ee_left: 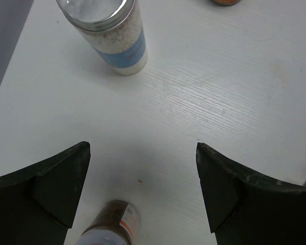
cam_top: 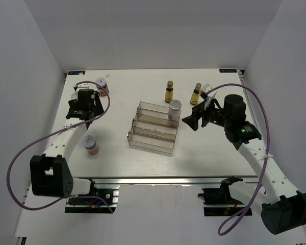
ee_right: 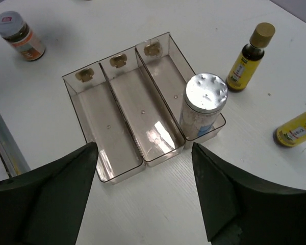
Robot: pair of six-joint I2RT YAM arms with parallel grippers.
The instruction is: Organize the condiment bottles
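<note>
One white bottle (ee_right: 204, 104) stands at the right end of the rack's (ee_right: 117, 122) far row, apparently starting a sorted line. The right claw (ee_right: 145, 153) hangs released beside the rack. The left claw (ee_left: 143, 150), also released, faces the second white bottle (ee_left: 115, 38) on the bench (ee_left: 234, 92), probably the next pick.

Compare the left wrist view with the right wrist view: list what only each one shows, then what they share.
Left wrist only: a white bottle standing on the table beyond the open left gripper. Right wrist only: the clear rack with a second white bottle in an outer compartment, two amber bottles beside it, and the open right gripper. Shared: the white table, and a red-labelled jar in each; whether it is the same jar I cannot tell.
</note>
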